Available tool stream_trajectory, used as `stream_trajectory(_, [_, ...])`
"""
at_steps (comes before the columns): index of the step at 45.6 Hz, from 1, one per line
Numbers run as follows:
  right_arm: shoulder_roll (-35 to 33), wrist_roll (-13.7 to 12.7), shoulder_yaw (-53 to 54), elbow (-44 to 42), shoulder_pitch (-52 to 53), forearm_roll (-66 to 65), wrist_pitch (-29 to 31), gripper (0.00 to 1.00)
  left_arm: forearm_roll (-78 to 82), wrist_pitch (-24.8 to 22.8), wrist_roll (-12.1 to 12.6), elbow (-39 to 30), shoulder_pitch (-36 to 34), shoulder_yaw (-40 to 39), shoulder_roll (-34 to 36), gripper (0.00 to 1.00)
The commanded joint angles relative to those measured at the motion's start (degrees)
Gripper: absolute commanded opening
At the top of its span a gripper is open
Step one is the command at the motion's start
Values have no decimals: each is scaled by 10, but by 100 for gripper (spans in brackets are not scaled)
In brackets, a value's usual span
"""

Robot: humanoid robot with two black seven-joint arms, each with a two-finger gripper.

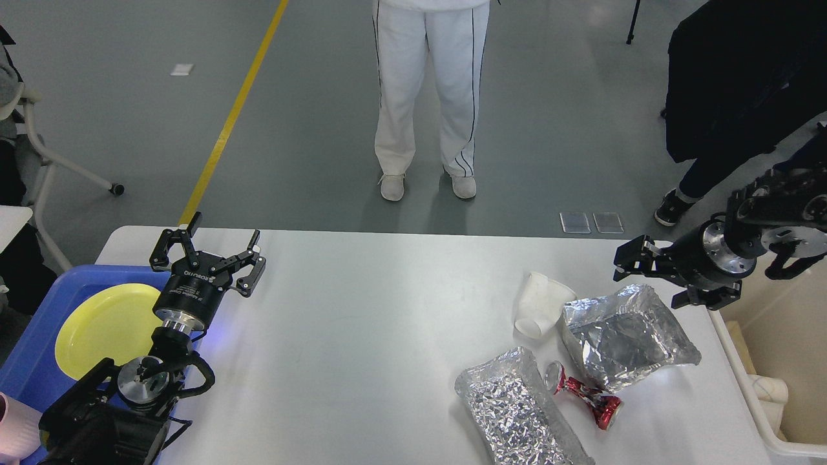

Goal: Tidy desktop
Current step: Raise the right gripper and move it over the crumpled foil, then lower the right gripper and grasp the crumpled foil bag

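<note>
The white desktop [362, 336] holds litter at its right: a white paper cup [539, 303] lying on its side, a flat silver foil bag [627, 336], a second crinkled foil bag [517, 407] at the front edge, and a crushed red can [581, 394] between the bags. My right gripper [648, 283] is open and empty, reaching in from the right, just over the far right corner of the flat foil bag. My left gripper [210, 250] is open and empty over the desktop's far left, beside the blue tray.
A blue tray [39, 349] with a yellow plate [106, 326] sits at the left edge. A beige tub [769, 420] stands at the right, partly hidden by my right arm. A person in white trousers [426, 97] stands beyond the far edge.
</note>
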Motion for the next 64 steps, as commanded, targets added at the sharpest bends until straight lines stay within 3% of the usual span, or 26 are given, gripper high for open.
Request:
stream_trajectory(1, [-42, 0, 32, -24, -55, 0, 1, 100, 0, 0, 1, 0, 1, -1, 0, 96])
stream_trajectory(16, [-88, 0, 83, -18, -153, 56, -7, 100, 0, 0, 0, 0, 1, -1, 0, 96])
stream_trajectory(38, [-62, 4, 175, -104, -303, 114, -82, 99, 0, -1, 0, 0, 1, -1, 0, 96])
stream_trajectory(49, [-61, 11, 214, -123, -346, 113, -106, 68, 0, -1, 0, 0, 1, -1, 0, 96])
stream_trajectory(55, [-55, 17, 214, -129, -356, 113, -125, 20, 0, 0, 0, 0, 1, -1, 0, 96])
stream_trajectory(59, [-54, 19, 214, -128, -355, 112, -125, 0, 0, -1, 0, 0, 1, -1, 0, 96])
stream_trajectory(64, [-54, 35, 219, -125, -354, 112, -136, 0, 0, -1, 0, 0, 1, -1, 0, 96])
